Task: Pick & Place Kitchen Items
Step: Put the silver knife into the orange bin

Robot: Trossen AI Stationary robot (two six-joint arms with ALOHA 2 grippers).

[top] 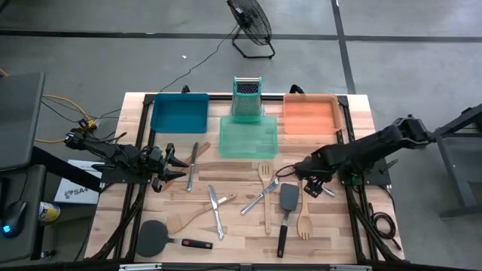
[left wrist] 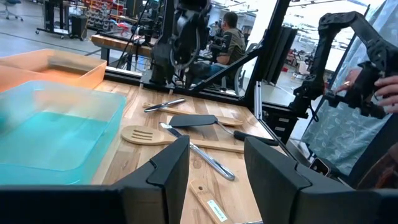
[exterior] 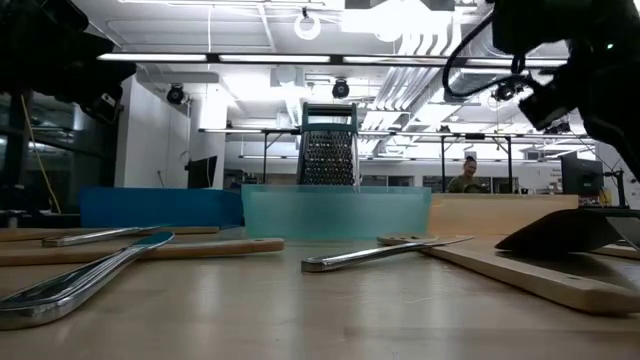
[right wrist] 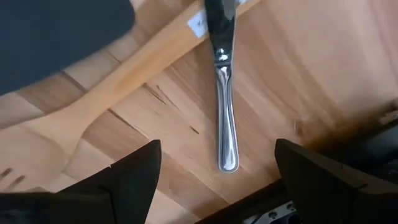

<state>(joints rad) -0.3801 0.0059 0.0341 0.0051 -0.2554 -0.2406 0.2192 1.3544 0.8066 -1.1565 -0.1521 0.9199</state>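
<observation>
In the overhead picture the right claw (top: 321,180) is a dark blur at centre right, its fingers hard to separate there; its own wrist picture shows them spread wide, holding nothing, with a silver handle (right wrist: 225,106) lying on the counter (right wrist: 311,68) between them, its upper end cut off at the top edge. A pale wooden spatula (right wrist: 93,106) runs diagonally beside that handle, partly covered by the knife it belongs to, with a black spatula blade (right wrist: 56,37) in the upper left corner. From above, the right claw hangs just above and right of the black spatula (top: 288,197) and just right of a silver knife. The left claw (top: 179,167) sits at centre left, partly spread and empty, close beside a silver knife (top: 192,165) that lies just to its right. More utensils lie scattered toward the lower middle: another knife (top: 216,211), a wooden spoon (top: 188,218) and a red-tipped black spatula (top: 154,237). In the table-height picture the arms are only dark shapes in the top corners, and the near utensils are blurred
</observation>
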